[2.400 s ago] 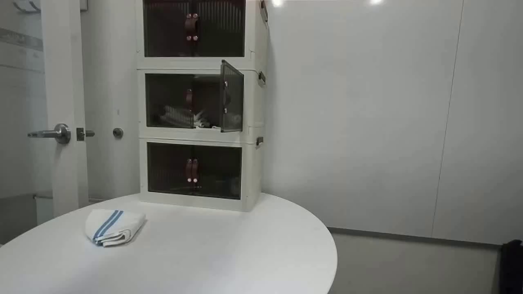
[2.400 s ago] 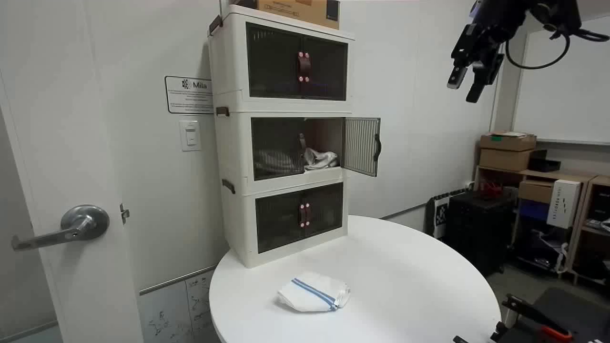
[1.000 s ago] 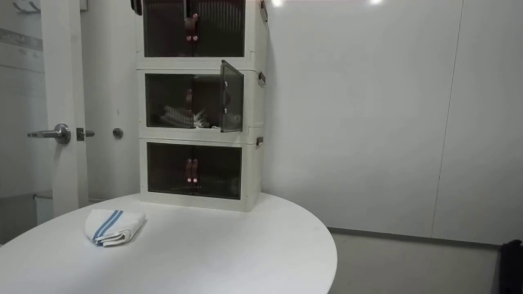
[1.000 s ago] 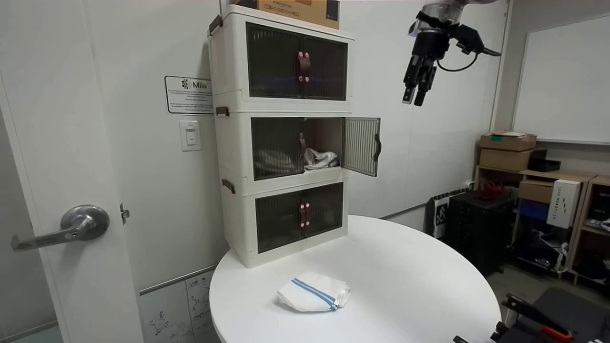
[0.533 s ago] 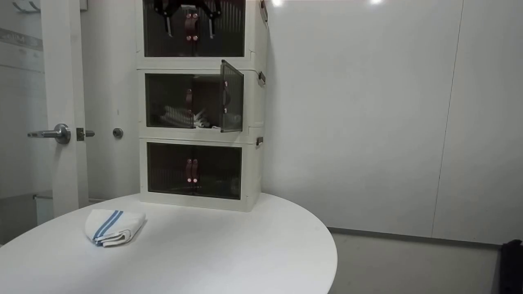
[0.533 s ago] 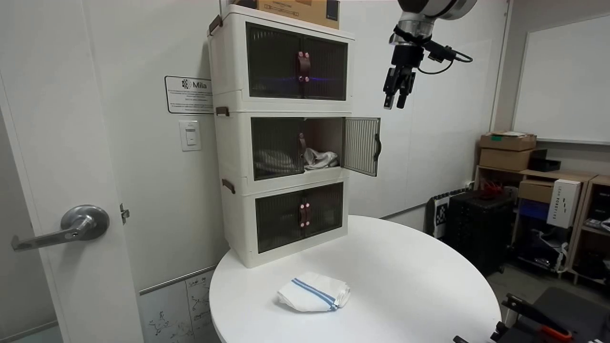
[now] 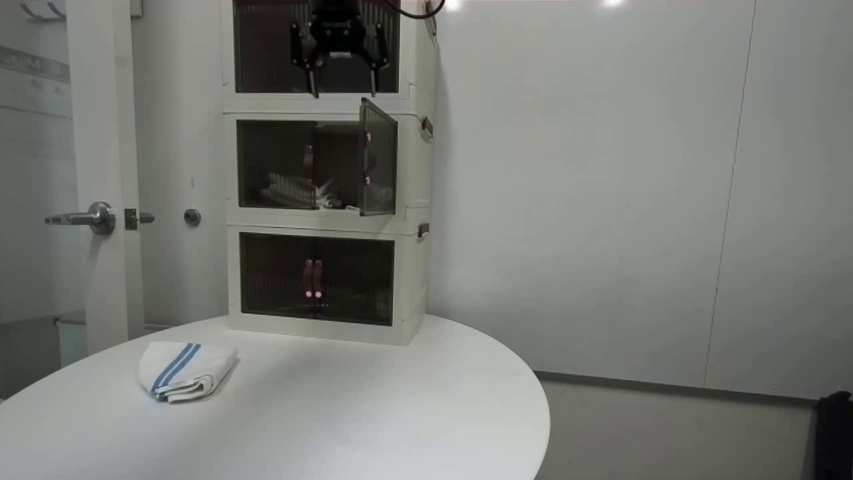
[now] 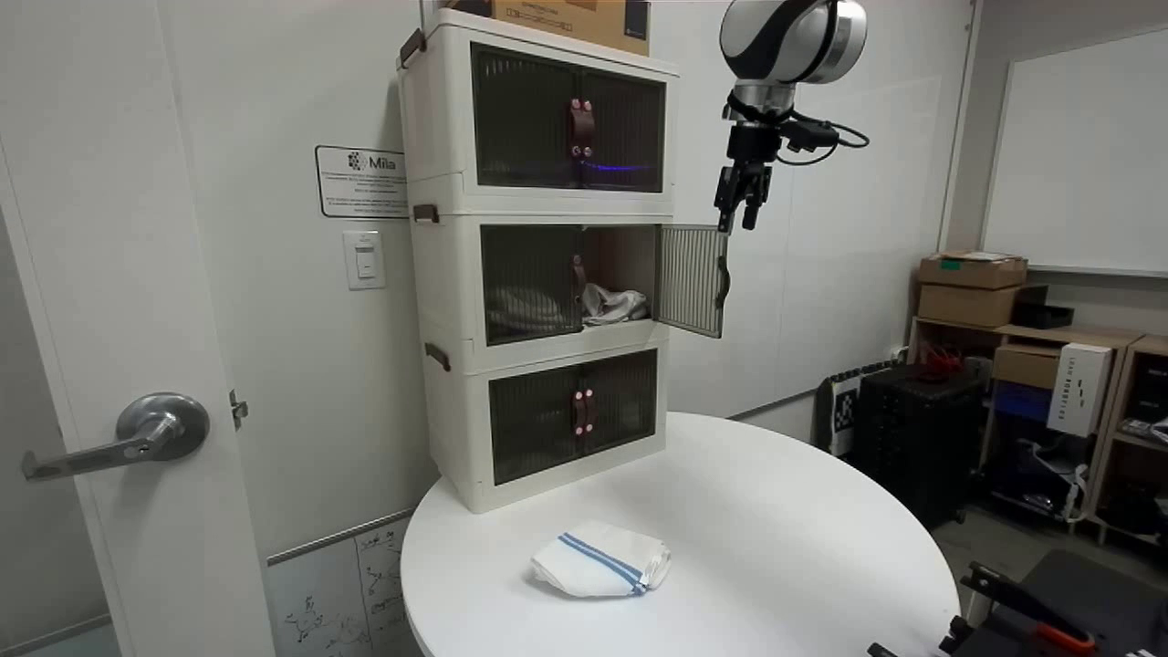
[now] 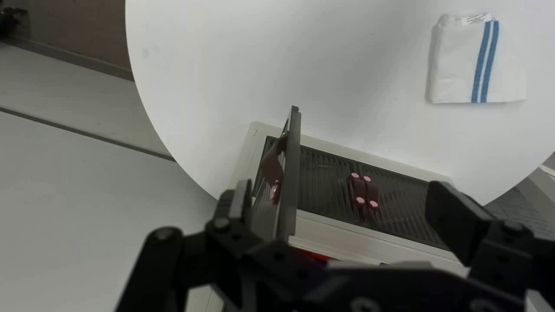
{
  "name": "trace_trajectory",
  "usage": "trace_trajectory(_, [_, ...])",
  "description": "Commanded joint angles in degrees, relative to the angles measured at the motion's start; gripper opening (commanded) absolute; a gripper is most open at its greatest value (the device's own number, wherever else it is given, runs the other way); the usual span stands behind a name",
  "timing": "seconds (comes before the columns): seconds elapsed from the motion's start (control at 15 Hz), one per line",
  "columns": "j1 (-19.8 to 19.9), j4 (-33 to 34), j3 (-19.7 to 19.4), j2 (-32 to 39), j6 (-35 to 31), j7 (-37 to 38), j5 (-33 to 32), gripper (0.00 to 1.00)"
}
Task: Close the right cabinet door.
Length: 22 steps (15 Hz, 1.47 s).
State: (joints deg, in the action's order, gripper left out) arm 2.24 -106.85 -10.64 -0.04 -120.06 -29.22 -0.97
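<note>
Moving down and rightward in an exterior view, the pincer, spread wide and empty, has come near the top of the right door, upper centre. That stands open, unmoved, so the closing push probably lies ahead.

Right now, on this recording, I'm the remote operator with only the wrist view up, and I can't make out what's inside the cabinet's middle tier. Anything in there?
Observer: Yes, a pale crumpled cloth lies in the middle tier, seen in an exterior view.
Operator: Are both its doors open?
Observer: No, its left door looks shut in both exterior views.
Operator: And how high am I?
Observer: In an exterior view, the pincer shows just above the top edge of the right door; whether they touch, I can't tell.
</note>
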Motion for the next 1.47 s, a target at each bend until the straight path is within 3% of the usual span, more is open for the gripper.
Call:
trace_trajectory(0.0, [1.9, 0.4, 1.9, 3.7, -3.6, -4.5, -0.1, 1.00])
trace_trajectory(0.4, [3.1, 1.5, 4.0, 6.7, -6.5, -10.3, 0.6, 1.00])
trace_trajectory(0.8, [2.8, -0.2, 6.1, 4.4, -9.1, -13.1, 2.5, 1.00])
trace_trajectory(1.4, [1.0, 2.7, 9.6, 3.1, -7.5, -14.7, 10.7, 1.00])
